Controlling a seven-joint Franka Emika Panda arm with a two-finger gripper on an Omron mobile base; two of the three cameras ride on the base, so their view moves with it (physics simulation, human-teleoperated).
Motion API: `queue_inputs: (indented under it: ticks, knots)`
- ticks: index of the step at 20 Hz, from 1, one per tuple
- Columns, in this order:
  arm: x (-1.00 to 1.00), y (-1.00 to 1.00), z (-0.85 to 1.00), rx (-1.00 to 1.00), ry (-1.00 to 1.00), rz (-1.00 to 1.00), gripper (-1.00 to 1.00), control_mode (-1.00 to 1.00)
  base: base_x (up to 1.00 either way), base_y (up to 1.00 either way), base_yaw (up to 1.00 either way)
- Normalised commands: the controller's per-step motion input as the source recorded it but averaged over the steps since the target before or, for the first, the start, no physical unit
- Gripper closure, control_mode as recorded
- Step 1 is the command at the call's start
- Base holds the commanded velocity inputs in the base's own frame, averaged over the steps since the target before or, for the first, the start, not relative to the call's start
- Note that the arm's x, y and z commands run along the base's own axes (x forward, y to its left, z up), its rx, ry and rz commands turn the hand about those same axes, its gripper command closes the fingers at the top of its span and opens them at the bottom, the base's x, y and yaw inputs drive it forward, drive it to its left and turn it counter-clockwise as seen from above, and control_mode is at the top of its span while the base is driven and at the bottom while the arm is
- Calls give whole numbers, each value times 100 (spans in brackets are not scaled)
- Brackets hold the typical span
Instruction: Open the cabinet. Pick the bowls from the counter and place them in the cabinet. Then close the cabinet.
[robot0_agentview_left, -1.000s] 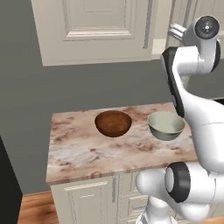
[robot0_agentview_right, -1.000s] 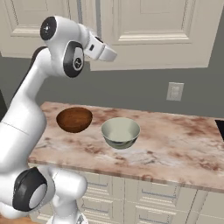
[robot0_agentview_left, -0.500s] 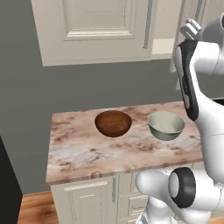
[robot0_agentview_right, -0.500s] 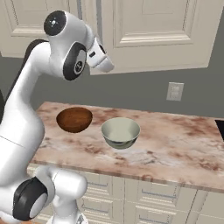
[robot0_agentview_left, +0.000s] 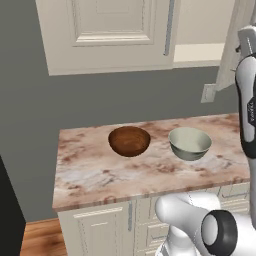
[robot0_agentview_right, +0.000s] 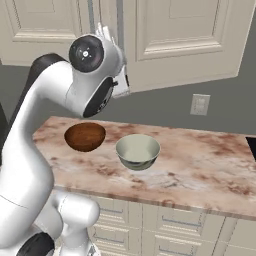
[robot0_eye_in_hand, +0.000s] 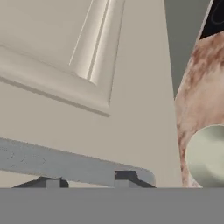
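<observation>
Cream wall cupboard with raised-panel doors (robot0_agentview_left: 107, 35) hangs above the worktop; its right door (robot0_agentview_right: 177, 40) is swung outward, seen from right base view with its edge sticking out over the marbled slab. Left door is shut, slim grey bar handle (robot0_agentview_left: 169, 27) upright near its inner edge. Through the gap, left base view shows a strip of plain beige shelf (robot0_agentview_left: 200, 52) inside.

Pinkish-brown & white marbled stone worktop (robot0_agentview_left: 95, 172) carries both bowls, side by side, apart, not touching. Glossy reddish-brown wooden bowl (robot0_agentview_left: 129, 141) sits toward the left; pale grey-green ceramic bowl (robot0_agentview_left: 190, 143) to its right, upright, nothing inside either. Same pair in right base view: wooden bowl (robot0_agentview_right: 85, 136), ceramic one (robot0_agentview_right: 138, 151) nearer the front edge.

White arm w/ dark joints is raised at cupboard height, hand up by the open door's handle side. Hand view: door panel close up, grey bar handle (robot0_eye_in_hand: 74, 164) running across just above the jaws' tips (robot0_eye_in_hand: 83, 180). Jaws sit right at the bar; cannot tell if clenched on it or released. Ceramic bowl (robot0_eye_in_hand: 208, 155) and worktop (robot0_eye_in_hand: 199, 83) show at right of hand view.

White wall outlet (robot0_agentview_right: 199, 104) on grey wall behind worktop. Cream base cupboards w/ drawers (robot0_agentview_right: 165, 225) below.
</observation>
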Motion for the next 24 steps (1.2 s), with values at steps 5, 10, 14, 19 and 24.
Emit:
queue_inputs:
  ticks: [5, 10, 14, 19, 24]
  knots:
    - [-35, -100, 0, 31, -12, 0, 100, -100, 0, 0, 0]
    - [-25, -100, -1, 24, -5, 0, 100, -100, 0, 0, 0]
    - [-67, -92, 0, 19, 0, -2, -100, -100, 0, 0, 0]
    - [-100, -62, 0, 12, 0, -6, -100, -100, 0, 0, 0]
    - [-96, 42, 0, -11, 0, -5, -100, -100, 0, 0, 0]
